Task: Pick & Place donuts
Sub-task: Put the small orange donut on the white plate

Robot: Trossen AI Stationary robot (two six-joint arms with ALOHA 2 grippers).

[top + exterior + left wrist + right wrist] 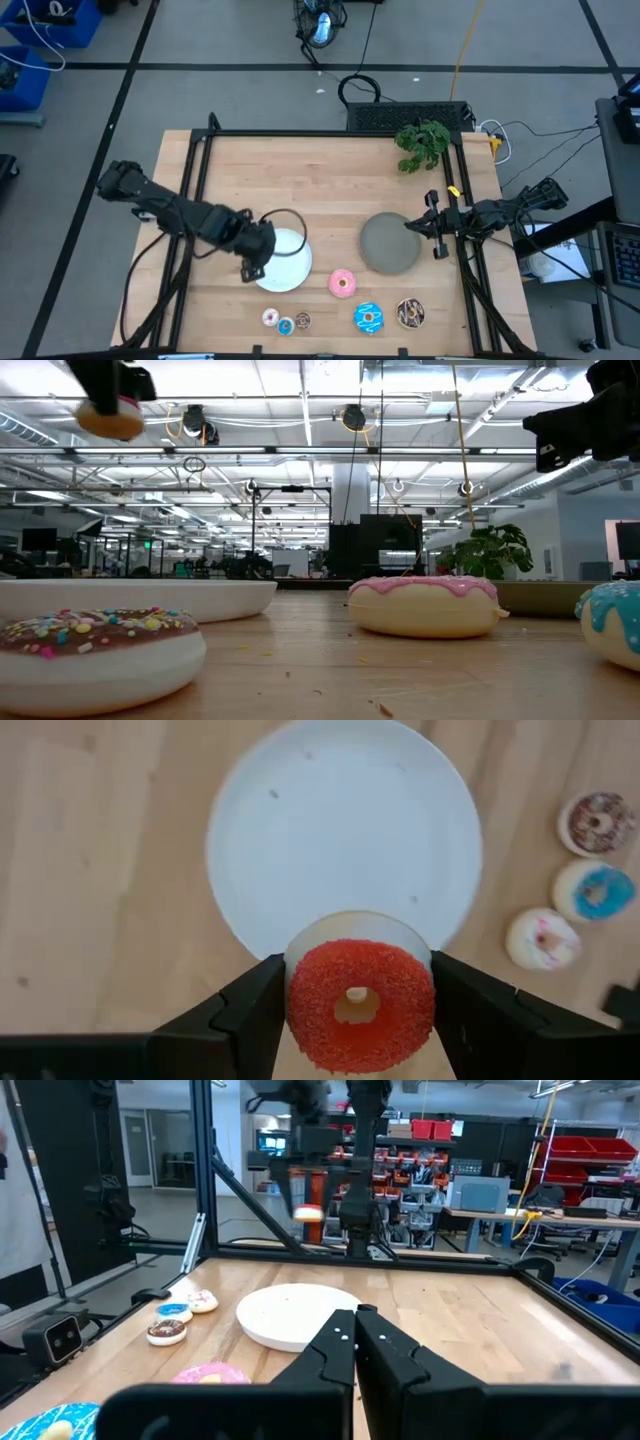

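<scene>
A tiny red-orange donut hangs high above the left rim of the round white plate, with my left gripper shut on it. In the low view it shows up in the air. Three tiny donuts, whitish-pink, blue and brown, lie flat near the table's near edge. The larger pink, blue sprinkled and dark brown donuts lie to their right. My right gripper waits shut and level at the table's right edge. My left gripper pinches the red-orange donut by two opposite sides of its outer rim between its two fingers. The fingers come from above, pointing steeply down. The donut sits level, its sugared top up, lifted clear of the plate and the table.
A round grey plate lies right of the white plate, close to my right gripper. A green plant stands at the far right corner. A black frame runs along the table's edges. Bare wood lies across the table's far half.
</scene>
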